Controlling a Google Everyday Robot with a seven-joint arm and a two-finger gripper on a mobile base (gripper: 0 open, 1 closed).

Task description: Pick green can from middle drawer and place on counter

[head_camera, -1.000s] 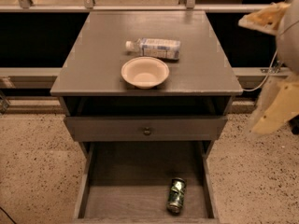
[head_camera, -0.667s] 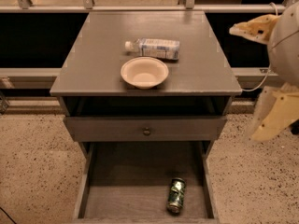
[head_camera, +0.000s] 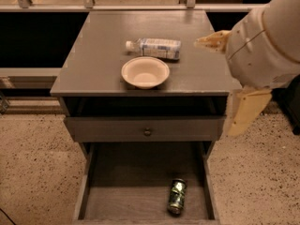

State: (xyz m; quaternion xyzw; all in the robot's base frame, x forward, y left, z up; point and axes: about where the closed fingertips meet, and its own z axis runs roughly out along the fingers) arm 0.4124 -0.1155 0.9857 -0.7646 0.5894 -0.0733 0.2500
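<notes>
Gripper (head_camera: 219, 84): at the right of the scene, level with the counter's right edge; its two pale fingers (head_camera: 213, 41) stand apart, holding nothing.
Counter (head_camera: 93, 46): bears a bowl (head_camera: 145, 72) and, just behind it, a clear bottle (head_camera: 154, 47) on its side.
Middle drawer (head_camera: 84, 191): pulled open, below the knobbed drawer (head_camera: 108, 129).
Green can (head_camera: 176, 197): lying on the drawer floor near the front right, well apart from the gripper.

a plastic bottle (head_camera: 154, 47) lies sideways just behind a pale bowl (head_camera: 145, 72).

Gripper (head_camera: 230, 76) at right, partly beyond edge
</notes>
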